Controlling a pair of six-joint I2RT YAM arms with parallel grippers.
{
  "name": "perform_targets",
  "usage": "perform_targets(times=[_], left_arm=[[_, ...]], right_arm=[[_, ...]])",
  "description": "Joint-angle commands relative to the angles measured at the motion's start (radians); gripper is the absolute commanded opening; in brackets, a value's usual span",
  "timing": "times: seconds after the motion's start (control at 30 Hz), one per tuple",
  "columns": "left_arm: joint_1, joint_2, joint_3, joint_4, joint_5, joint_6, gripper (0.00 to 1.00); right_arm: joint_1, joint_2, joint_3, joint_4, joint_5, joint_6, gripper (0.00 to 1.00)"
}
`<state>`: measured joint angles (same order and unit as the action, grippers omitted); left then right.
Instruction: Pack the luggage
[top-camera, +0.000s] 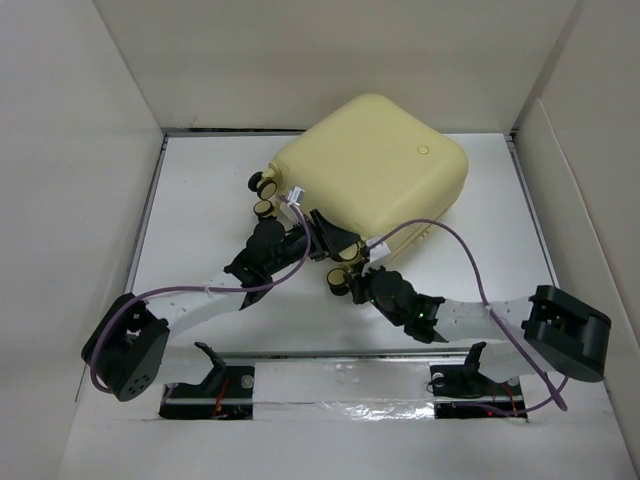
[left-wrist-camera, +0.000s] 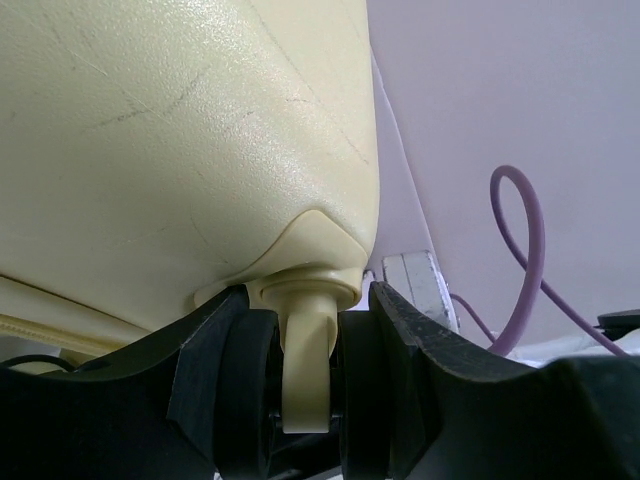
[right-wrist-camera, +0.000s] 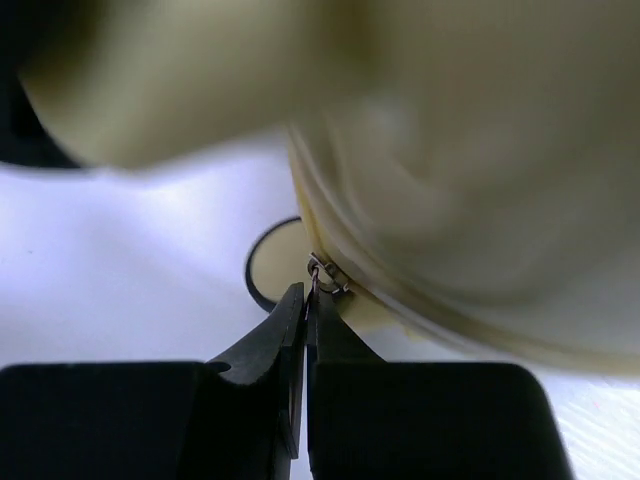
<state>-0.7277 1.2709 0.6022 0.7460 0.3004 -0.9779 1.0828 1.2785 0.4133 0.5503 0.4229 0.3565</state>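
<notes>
White walls surround a white table; the yellow suitcase lies at the back. Wrist views show more: the left gripper squeezes a wheel, and the right gripper pinches a metal ring.

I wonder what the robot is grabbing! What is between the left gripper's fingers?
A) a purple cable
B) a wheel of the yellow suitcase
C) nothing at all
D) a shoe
B: the left wrist view shows the left gripper with a finger on each side of a wheel at a corner of the luggage.
</notes>
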Motion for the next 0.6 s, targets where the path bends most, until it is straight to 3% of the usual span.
perform_targets(times=[0.0, 0.07, 0.2, 0.3, 0.37, 0.47, 0.5, 0.57], left_arm=[[-0.026, -0.021, 0.146, 0.230, 0.037, -0.067, 0.00], [-0.026, -0.030, 0.128, 0.230, 0.052, -0.088, 0.00], [-0.026, -0.082, 0.030, 0.291, 0.031, -0.180, 0.00], [-0.048, -0.129, -0.054, 0.319, -0.029, -0.217, 0.00], [-0.049, -0.154, -0.084, 0.250, -0.072, -0.193, 0.00], [-0.024, -0.229, -0.082, 0.092, -0.147, -0.093, 0.47], [0.015, -0.278, -0.067, 0.028, -0.170, -0.061, 0.69], [0.054, -0.321, 0.000, -0.188, -0.249, 0.014, 0.79]], right_arm=[[0.132, 0.062, 0.166, 0.187, -0.282, -0.008, 0.00], [0.132, 0.126, 0.179, 0.264, -0.265, -0.019, 0.00], [0.132, 0.277, 0.144, 0.624, -0.126, -0.018, 0.00], [0.132, 0.435, 0.107, 1.063, -0.012, 0.024, 0.00], [0.132, 0.536, 0.076, 1.228, 0.025, 0.077, 0.00], [0.132, 0.524, 0.009, 1.260, 0.024, 0.130, 0.00], [0.132, 0.506, -0.011, 1.260, 0.022, 0.134, 0.00], [0.132, 0.478, -0.080, 1.258, 0.025, 0.160, 0.00]])
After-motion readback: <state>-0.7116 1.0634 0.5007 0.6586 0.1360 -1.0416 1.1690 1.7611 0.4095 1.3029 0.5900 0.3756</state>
